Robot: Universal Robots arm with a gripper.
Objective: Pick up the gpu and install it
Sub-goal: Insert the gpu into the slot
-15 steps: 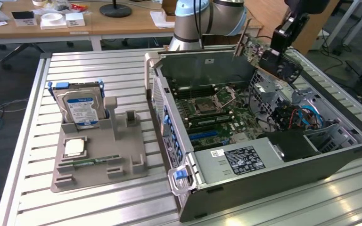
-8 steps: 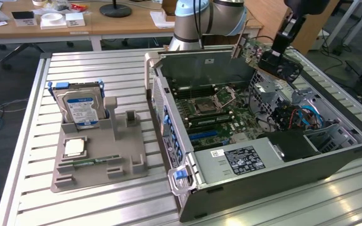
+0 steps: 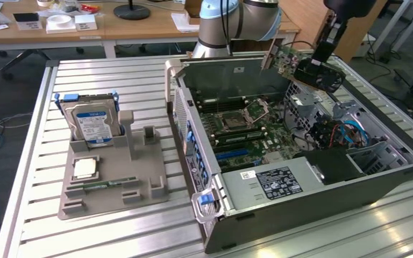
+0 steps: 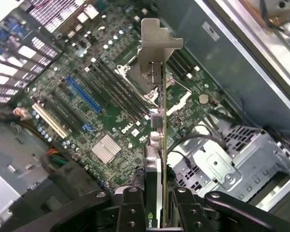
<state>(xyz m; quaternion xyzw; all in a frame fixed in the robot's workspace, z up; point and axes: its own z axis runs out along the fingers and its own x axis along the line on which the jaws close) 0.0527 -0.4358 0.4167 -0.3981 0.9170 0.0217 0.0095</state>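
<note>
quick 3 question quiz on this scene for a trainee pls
1. True or false: the gpu is seated in a motherboard slot.
2. What does the gripper hold? A) screwdriver B) gpu C) nothing
3. Fill in: the hard drive stands ____ in the grey holder.
Key: 1 false, it is held above the open computer case; 2 B; 3 upright.

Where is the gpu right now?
In the exterior view's upper right, the gpu hangs in the end effector above the open computer case.
</note>
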